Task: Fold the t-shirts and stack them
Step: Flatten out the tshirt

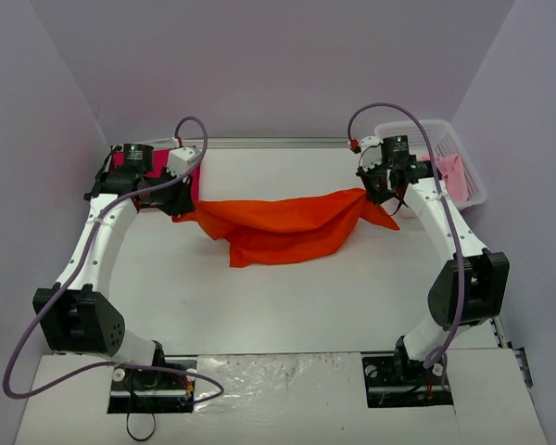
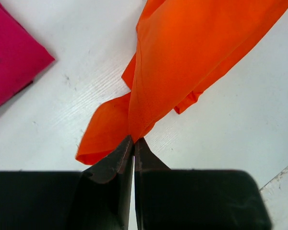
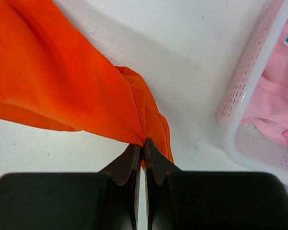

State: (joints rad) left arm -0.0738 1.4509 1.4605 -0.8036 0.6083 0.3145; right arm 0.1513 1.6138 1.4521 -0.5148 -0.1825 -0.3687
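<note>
The orange t-shirt [image 1: 283,227] hangs stretched between my two grippers above the table, its middle sagging down to the surface. My left gripper [image 1: 181,206] is shut on its left end; the left wrist view shows the cloth [image 2: 192,52] pinched at the fingertips [image 2: 133,140]. My right gripper [image 1: 375,190] is shut on its right end, the cloth [image 3: 62,86] pinched at the tips [image 3: 144,142]. The magenta-red t-shirt [image 1: 130,165] lies folded at the back left, partly hidden by my left arm, and shows in the left wrist view [image 2: 9,57]. The pale pink t-shirt [image 1: 452,174] lies in the basket.
A white plastic lattice basket [image 1: 473,162] stands at the back right beside my right gripper; its wall shows in the right wrist view [image 3: 249,72]. A crinkled clear plastic sheet [image 1: 278,366] lies at the near edge between the arm bases.
</note>
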